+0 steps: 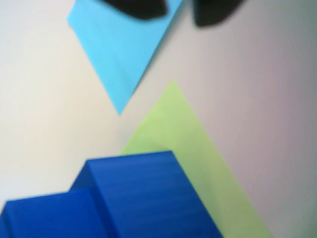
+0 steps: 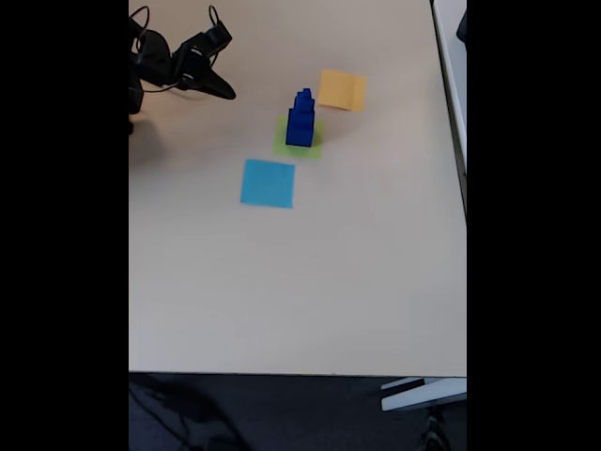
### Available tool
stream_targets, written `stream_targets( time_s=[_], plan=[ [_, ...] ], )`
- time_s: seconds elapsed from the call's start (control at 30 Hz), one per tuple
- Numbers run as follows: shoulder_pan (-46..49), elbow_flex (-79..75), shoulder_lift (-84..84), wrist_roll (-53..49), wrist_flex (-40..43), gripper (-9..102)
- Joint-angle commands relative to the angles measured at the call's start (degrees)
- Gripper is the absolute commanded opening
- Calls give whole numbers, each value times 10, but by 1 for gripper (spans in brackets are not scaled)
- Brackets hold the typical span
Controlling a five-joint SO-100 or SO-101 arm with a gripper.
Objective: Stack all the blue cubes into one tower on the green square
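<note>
The blue cubes (image 2: 300,119) stand as one tower on the green square (image 2: 299,141), largest at the bottom and smaller ones above. The wrist view shows the tower close up as blurred blue cubes (image 1: 148,193) at the bottom edge, with the green square (image 1: 198,163) beside and behind them. My gripper (image 2: 225,93) hovers to the left of the tower in the fixed view, well apart from it. At the top edge of the wrist view my gripper (image 1: 179,10) shows two dark fingertips (image 1: 133,6) with a small gap and nothing between them.
A light-blue paper square (image 2: 268,182) lies in front of the green one, and an orange-yellow square (image 2: 341,90) lies to its right and behind. The beige table (image 2: 300,282) stretches wide toward the front edge. Cables trail by the arm at the top left.
</note>
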Motion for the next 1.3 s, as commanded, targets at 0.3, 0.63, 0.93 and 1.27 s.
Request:
stream_targets(
  time_s=[0.3,0.63,0.93,1.27],
  plan=[
    [-6,5,11,-171,76,0],
    [-4,5,66,-257,169,0],
    [-8,5,66,-279,174,0],
    [-9,5,66,-285,177,0]
  ],
)
